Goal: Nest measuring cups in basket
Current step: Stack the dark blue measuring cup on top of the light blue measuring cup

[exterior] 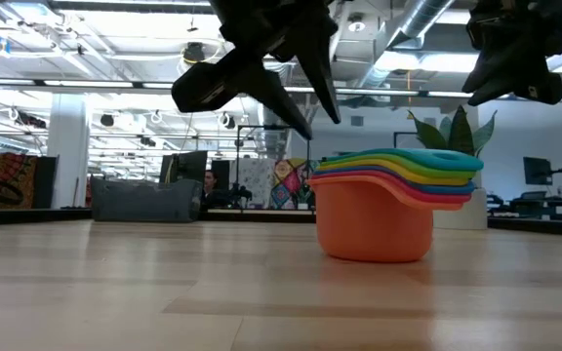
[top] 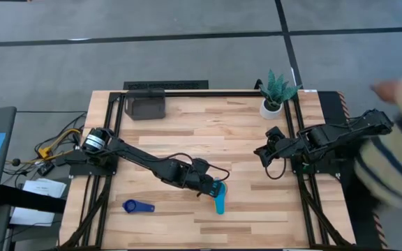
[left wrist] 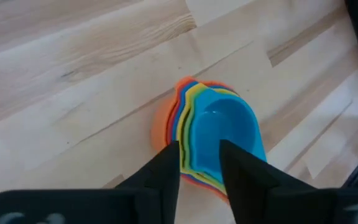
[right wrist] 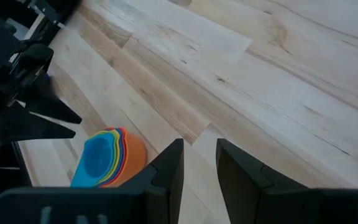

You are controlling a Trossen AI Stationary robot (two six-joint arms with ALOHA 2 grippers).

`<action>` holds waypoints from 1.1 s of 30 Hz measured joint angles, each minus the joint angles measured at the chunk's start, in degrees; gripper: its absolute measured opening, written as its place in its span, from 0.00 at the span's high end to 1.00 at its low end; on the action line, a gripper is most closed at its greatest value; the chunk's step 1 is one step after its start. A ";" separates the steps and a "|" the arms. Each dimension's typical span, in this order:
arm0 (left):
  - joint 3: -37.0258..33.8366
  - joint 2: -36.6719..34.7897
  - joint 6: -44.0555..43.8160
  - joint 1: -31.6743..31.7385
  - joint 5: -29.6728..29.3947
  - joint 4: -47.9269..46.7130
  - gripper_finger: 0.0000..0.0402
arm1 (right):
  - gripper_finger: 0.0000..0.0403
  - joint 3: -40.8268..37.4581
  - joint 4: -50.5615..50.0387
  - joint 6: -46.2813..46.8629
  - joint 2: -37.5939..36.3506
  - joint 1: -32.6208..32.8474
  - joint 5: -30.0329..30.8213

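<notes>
A nested stack of several measuring cups (exterior: 379, 210), orange outermost and light blue innermost, stands on its base on the table (top: 220, 199) (left wrist: 213, 134) (right wrist: 107, 158). Its handles point toward the near edge. My left gripper (top: 211, 187) (left wrist: 199, 155) (exterior: 315, 112) hovers open just above the stack on its left side, touching nothing. A dark blue cup (top: 138, 206) lies alone on the table near the near-left edge. The dark grey basket (top: 146, 106) (exterior: 144, 202) sits at the far-left corner. My right gripper (top: 262, 153) (right wrist: 199, 155) is raised at the right side, slightly open and holding nothing.
A white pot with a green plant (top: 276, 94) (exterior: 457, 136) stands at the far-right corner. A person in a striped sleeve (top: 396, 153) is beyond the table's right edge. Bare wood lies between the stack and the basket.
</notes>
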 joint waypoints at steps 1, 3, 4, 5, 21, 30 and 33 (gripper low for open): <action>0.00 -0.17 -0.07 0.04 0.16 -1.01 0.73 | 0.70 0.00 -0.01 0.00 0.00 0.00 -0.01; -0.07 -1.03 -1.40 0.05 0.56 -4.33 0.72 | 0.70 0.00 -0.02 0.00 0.00 0.00 -0.01; -0.07 -1.75 -3.20 0.05 0.56 -6.16 0.71 | 0.70 0.00 -0.02 0.00 0.00 0.00 -0.01; -0.07 -2.55 -5.44 0.01 0.56 -8.60 0.71 | 0.70 0.00 -0.08 0.00 0.00 0.00 -0.01; -0.04 -6.88 -48.30 -20.60 9.79 -38.09 0.66 | 0.70 0.00 -1.61 0.32 -0.02 -0.13 -1.30; -0.04 -6.87 -50.26 -27.85 21.47 -52.82 0.66 | 0.70 0.00 -2.41 -4.00 -0.02 -5.11 -1.56; -0.04 -6.87 -49.99 -30.82 23.90 -55.02 0.66 | 0.70 0.00 -2.13 -4.34 -0.02 -5.90 -2.80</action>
